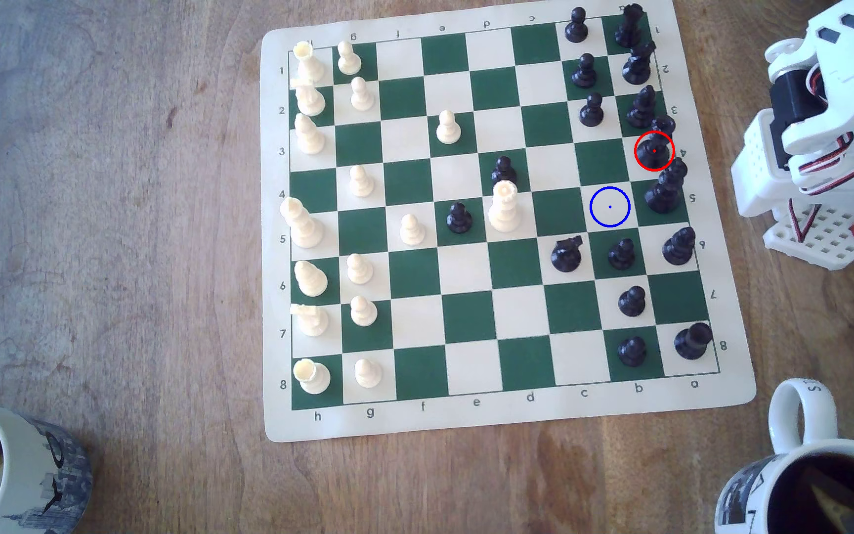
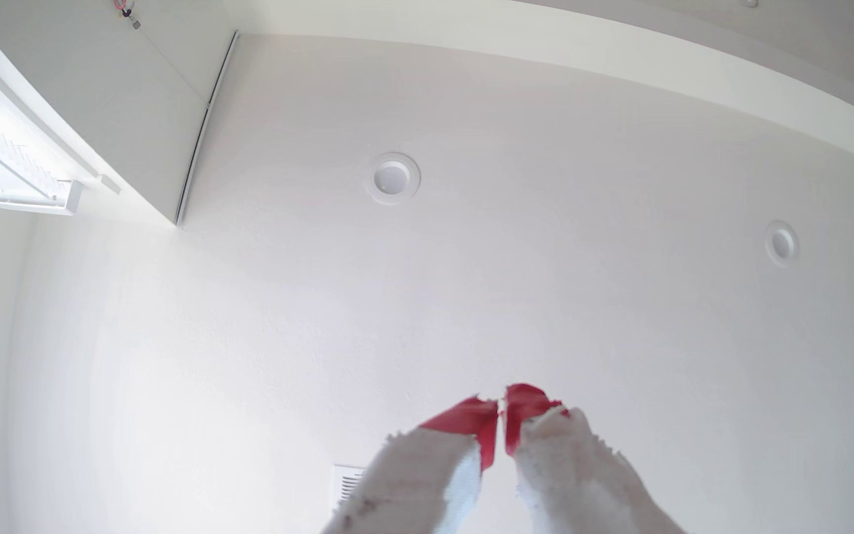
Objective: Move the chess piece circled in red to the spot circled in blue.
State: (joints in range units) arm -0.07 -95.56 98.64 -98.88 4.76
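claw – red tips nearly together, empty, aimed at ceiling | black queen – board's right edge file in exterior view, hemmed between tall neighbours | blue-ringed square free | risk: descent topples neighbours

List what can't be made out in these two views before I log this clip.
- Chess piece, exterior view: the red ring overlay covers its base, and its top merges with the neighbouring black piece.
- Arm, exterior view: cut off by the right edge.
- Tool, wrist view: points at the ceiling; the red tips sit close together, but contact is unclear.
- Spot: bare, nothing hidden.
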